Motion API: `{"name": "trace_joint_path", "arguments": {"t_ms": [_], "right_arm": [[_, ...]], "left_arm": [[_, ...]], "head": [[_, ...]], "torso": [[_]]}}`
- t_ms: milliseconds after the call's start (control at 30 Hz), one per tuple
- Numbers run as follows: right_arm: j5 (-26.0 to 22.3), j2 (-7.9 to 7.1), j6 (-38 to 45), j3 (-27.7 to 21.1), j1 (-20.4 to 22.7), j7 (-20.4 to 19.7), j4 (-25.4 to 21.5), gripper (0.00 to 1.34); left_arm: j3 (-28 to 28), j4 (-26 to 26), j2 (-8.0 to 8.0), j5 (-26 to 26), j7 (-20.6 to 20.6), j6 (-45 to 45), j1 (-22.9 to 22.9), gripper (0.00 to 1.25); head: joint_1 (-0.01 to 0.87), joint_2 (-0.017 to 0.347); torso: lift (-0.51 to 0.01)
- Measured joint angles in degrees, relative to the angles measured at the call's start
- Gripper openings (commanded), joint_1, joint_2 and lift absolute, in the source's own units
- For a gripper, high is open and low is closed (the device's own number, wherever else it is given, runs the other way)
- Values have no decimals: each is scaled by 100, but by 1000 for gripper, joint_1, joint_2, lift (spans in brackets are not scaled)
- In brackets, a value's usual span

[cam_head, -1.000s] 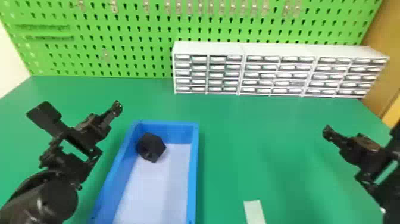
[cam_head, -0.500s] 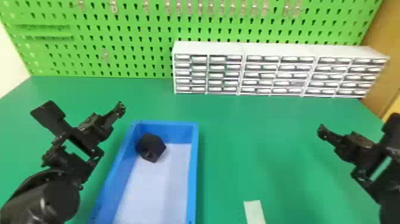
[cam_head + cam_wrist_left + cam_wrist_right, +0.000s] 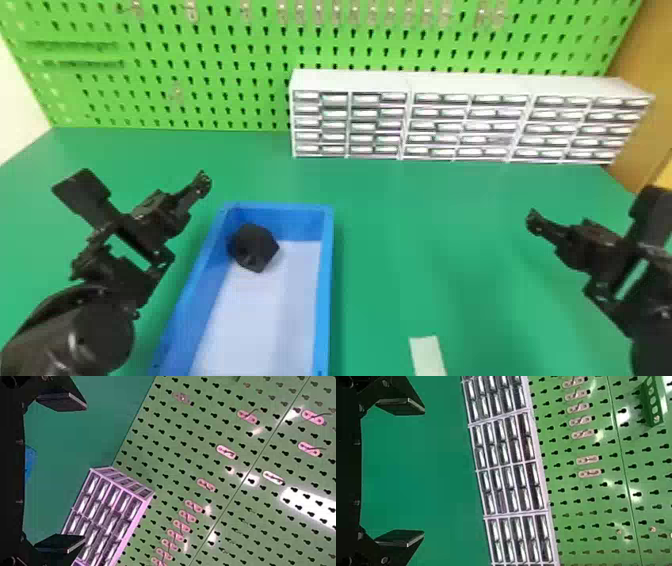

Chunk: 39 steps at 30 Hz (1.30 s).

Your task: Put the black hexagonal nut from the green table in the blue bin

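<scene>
The black hexagonal nut [image 3: 253, 247] lies inside the blue bin [image 3: 325, 280], in its far left corner, tilted against the walls. Left of the bin and above the table is my left gripper [image 3: 202, 184], touching nothing. In the left wrist view the left gripper [image 3: 61, 473] is open, fingers wide apart with nothing between them. My right gripper [image 3: 535, 220] hangs over the right part of the green table [image 3: 425, 225], well away from the bin. The right wrist view has the right gripper [image 3: 400, 473] open and holding nothing.
White drawer cabinets [image 3: 465, 120] stand along the table's back edge, before a green pegboard [image 3: 210, 65]. A pale strip [image 3: 427, 355] lies on the table near the front, right of the bin.
The right arm has moved left and slightly inward over the table. My left arm has shifted slightly to the right. The nut and bin have stayed where they were.
</scene>
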Motion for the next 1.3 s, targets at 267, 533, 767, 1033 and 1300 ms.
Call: {"name": "trace_joint_path", "arguments": {"t_ms": [267,533,767,1033,1300], "right_arm": [[16,-38,8,48,-5,0,0,1138],[17,-39,9,56,-14,0,0,1137],[24,-34,9,72,-22,0,0,1138],[25,-31,9,76,-22,0,0,1138],[25,-31,6,79,-22,0,0,1138]], "left_arm": [[2,0,0,-13,0,1,0,1137],[3,0,0,-20,0,1,-1,1137],[8,0,0,-29,0,1,-12,1137],[10,0,0,-31,0,1,-10,1137],[11,0,0,-39,0,1,-8,1137]], "head": [[666,32],[666,32],[666,32],[666,32],[666,32]], "torso": [[-100],[-100],[-100],[-100],[-100]]}}
